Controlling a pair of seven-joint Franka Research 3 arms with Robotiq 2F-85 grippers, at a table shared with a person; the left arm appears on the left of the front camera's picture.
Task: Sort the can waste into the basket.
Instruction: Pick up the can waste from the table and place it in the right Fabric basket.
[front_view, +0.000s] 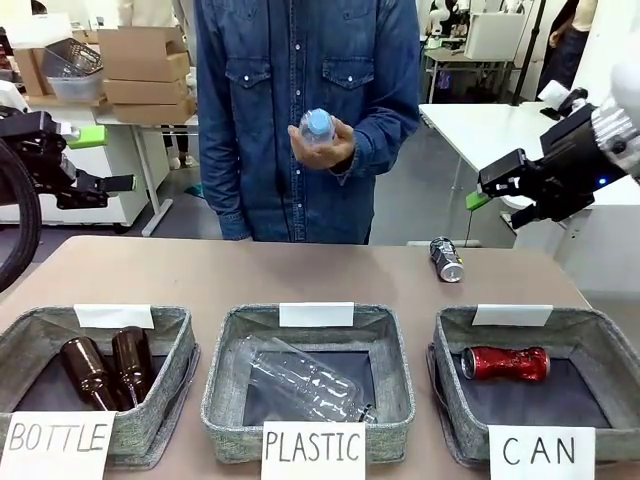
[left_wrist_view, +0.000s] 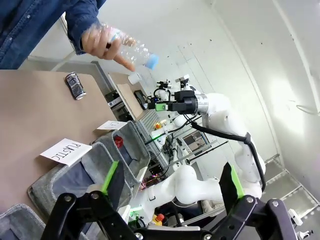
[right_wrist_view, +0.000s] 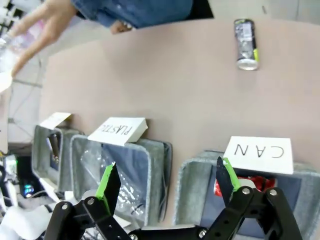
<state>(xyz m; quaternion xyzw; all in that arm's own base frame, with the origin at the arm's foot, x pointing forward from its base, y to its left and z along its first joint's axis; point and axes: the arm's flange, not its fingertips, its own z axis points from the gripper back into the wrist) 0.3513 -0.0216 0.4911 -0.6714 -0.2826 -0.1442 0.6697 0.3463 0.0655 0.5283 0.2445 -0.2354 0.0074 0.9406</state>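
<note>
Grey woven basket (front_view: 600, 400) signed CAN at our table's near right corner holds the crushed red can (front_view: 505, 363), the dark can (front_view: 446, 259) lies beyond it toward the far edge, and our left gripper (front_view: 125, 183) and right gripper (front_view: 478, 192) hang released above.

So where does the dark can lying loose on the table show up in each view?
Front: dark can on the tabletop, right of centre, beyond the CAN basket.
Left wrist: upper left.
Right wrist: top right.
Shared landmark: the CAN basket, holding the red can.
</note>
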